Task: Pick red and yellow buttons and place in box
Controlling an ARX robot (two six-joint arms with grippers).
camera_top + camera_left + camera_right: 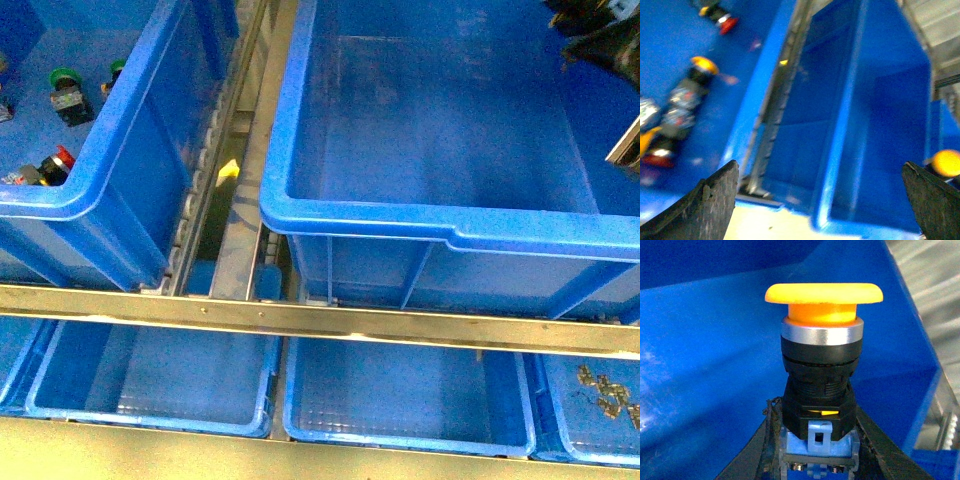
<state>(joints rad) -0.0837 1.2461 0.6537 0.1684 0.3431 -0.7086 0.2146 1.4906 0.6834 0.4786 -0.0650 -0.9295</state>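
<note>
Right wrist view: right jaws [817, 460] pinch the yellow button [821, 365] by its block base, one finger each side; cap end points away from the wrist, long axis in line w/ the jaws. Blue wall of the box [700, 365] fills the bkgd, so the button looks to hang over or inside it; in the front view the right arm shows only at the box's far right corner. Next move prob. to carry the button on, still gripped. Left jaws [820, 200] spread wide, holding nothing, above the gap betw. crates. Red button [58, 163] lies in the left crate [100, 170], nearer the left arm, w/ green ones [66, 90].
</note>
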